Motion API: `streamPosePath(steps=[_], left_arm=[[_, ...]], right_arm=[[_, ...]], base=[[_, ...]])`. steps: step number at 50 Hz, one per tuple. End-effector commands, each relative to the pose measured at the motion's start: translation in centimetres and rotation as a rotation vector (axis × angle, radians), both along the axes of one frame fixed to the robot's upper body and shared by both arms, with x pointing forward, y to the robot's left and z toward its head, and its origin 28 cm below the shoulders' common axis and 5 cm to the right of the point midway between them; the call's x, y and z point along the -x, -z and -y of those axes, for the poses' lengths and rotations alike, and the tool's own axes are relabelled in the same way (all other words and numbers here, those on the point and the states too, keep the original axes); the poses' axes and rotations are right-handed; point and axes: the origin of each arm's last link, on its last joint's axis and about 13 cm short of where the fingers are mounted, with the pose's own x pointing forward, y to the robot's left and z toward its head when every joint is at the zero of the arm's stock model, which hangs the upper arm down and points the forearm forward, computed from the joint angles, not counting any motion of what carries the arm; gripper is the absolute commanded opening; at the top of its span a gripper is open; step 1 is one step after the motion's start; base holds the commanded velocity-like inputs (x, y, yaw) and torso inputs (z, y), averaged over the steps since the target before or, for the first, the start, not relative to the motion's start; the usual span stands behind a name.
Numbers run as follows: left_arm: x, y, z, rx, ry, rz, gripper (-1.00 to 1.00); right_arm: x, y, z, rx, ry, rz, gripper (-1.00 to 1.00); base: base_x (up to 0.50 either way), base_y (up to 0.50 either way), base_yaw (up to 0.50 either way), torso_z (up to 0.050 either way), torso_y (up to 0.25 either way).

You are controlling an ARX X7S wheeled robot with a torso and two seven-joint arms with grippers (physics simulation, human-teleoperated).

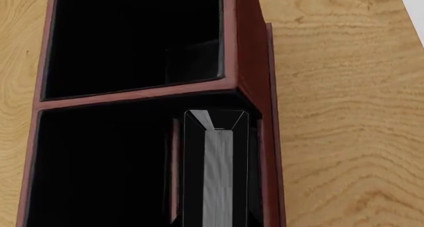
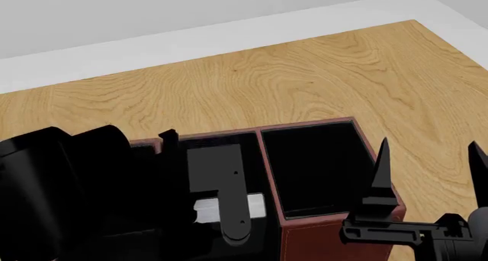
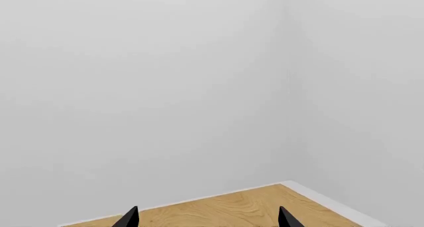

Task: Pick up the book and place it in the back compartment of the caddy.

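Down between my left gripper's (image 2: 228,215) jaws, the book (image 1: 219,172) stands on edge, clenched, its pale page block facing up inside the caddy (image 2: 328,238). It sits in a narrow black-lined cell against a red-brown divider (image 1: 176,172), with a larger bare cell (image 1: 132,38) beyond the cross wall. My right gripper (image 2: 427,158) hangs just right of the caddy's near corner, jaws spread and holding nothing. Wooden bench (image 2: 267,78) stretches far and right to its edge.
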Motion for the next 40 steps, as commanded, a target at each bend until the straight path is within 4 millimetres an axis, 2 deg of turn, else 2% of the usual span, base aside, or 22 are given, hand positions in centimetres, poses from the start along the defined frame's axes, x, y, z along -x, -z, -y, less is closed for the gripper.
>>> streamPosePath(steps=[1, 40], left_arm=[[-0.4, 0.3, 0.0, 0.012, -0.019, 0.034, -1.00], [-2.3, 3.6, 0.1, -0.002, -0.022, -0.001, -1.00]], right_arm=[[-0.1, 0.4, 0.1, -0.002, 0.000, -0.008, 1.00], [-0.2, 0.8, -0.1, 0.001, 0.008, -0.033, 1.00]], base=[[0.00, 0.00, 0.00, 0.000, 0.000], [0.00, 0.00, 0.00, 0.000, 0.001]])
